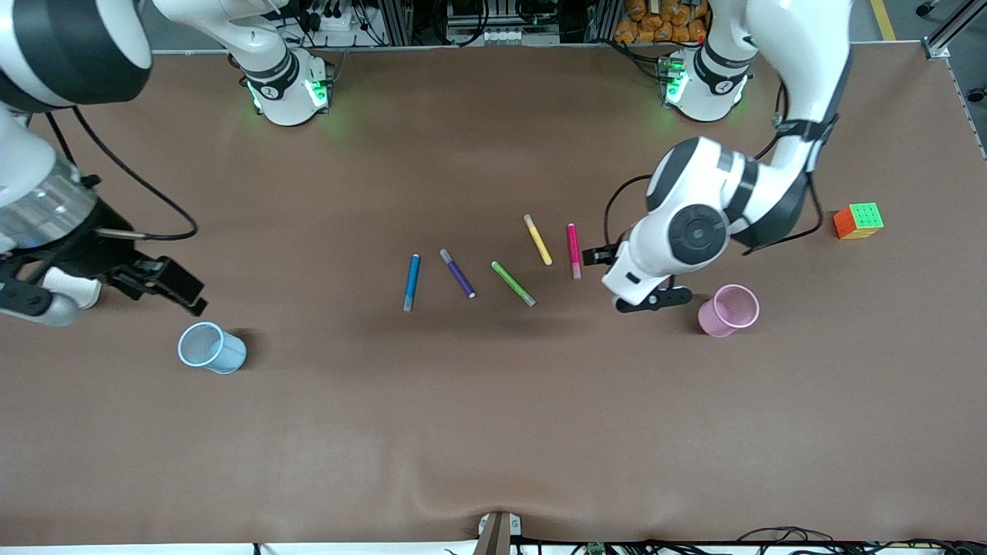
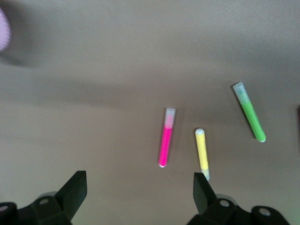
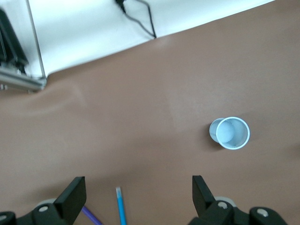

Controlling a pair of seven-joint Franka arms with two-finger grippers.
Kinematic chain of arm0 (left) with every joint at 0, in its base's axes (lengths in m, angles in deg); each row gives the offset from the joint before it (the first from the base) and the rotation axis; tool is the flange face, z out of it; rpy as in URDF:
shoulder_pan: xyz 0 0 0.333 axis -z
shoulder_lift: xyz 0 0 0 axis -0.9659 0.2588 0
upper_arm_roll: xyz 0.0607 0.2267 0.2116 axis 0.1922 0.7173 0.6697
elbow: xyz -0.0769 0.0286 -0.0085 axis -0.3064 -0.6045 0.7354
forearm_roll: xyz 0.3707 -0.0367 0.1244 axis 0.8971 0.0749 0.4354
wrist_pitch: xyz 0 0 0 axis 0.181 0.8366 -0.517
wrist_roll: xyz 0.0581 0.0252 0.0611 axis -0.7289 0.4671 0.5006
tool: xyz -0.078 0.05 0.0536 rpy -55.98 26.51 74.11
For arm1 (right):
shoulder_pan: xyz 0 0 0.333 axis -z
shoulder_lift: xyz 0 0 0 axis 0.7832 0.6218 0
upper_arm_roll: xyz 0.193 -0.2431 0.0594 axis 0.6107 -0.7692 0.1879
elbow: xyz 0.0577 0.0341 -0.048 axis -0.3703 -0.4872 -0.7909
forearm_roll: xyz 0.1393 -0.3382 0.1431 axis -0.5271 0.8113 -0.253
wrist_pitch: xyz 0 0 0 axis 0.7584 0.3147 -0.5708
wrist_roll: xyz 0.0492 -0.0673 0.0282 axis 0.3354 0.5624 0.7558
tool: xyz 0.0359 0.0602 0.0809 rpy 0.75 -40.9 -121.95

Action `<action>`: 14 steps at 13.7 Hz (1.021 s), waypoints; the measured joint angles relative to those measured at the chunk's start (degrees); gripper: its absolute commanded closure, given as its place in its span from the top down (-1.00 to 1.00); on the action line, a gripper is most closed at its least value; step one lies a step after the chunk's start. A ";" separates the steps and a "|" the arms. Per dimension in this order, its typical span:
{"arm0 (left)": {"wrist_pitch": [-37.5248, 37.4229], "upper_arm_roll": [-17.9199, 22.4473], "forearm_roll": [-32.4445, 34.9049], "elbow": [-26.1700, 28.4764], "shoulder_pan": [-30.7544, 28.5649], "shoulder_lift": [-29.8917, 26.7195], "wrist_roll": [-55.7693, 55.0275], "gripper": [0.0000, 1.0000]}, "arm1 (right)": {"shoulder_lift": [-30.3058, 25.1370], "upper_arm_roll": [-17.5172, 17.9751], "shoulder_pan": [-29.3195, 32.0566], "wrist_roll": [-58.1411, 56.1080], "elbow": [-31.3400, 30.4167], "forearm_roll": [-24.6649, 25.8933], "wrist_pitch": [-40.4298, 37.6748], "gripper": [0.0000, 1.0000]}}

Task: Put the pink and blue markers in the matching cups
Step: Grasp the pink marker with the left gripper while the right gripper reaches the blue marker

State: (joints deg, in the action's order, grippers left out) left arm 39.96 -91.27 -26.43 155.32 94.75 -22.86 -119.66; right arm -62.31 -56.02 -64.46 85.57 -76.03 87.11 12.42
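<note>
The left gripper (image 1: 651, 301), jaws spread and empty, is held between the pink marker (image 1: 573, 249) and the pink cup (image 1: 729, 310). The right gripper (image 1: 166, 284), likewise spread, waits above the blue cup (image 1: 210, 348); the blue marker (image 1: 412, 282) lies untouched. Approach is judged in hand; descent over the pink marker is required.

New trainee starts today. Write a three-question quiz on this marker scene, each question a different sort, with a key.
1. True or false: the pink marker is already in the pink cup.
2. Which marker lies nearest the right arm's end of the table? A) yellow marker B) blue marker C) green marker
3. Fill in: the left gripper hovers beside the pink cup with its fingers ____.

Key
1. False: it lies on the table.
2. B; the purple marker is next to it. The blue cup stands empty near the right gripper.
3. open
</note>
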 measured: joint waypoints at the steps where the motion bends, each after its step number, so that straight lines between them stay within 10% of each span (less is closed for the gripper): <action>1: 1.25 -0.01 -0.06 0.06 0.63 1.06 -1.27 1.00 | 0.00 -0.01 -0.09 -1.96 0.02 0.00 -0.56 1.00; 8: 8.32 -0.01 -0.06 5.14 3.12 5.06 -3.15 1.00 | 0.00 0.01 -0.65 -12.58 0.11 -0.36 -12.00 1.00; 14: 15.61 -0.04 -0.68 8.42 3.32 8.90 -3.15 0.59 | 1.70 -0.12 -0.77 -13.52 -1.52 -5.07 -14.67 1.00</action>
State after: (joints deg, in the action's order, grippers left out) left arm 55.57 -91.32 -27.10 163.74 98.07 -13.95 -122.81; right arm -60.61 -56.13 -65.23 72.05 -77.55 82.04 -2.25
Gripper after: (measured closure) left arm 0.141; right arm 0.000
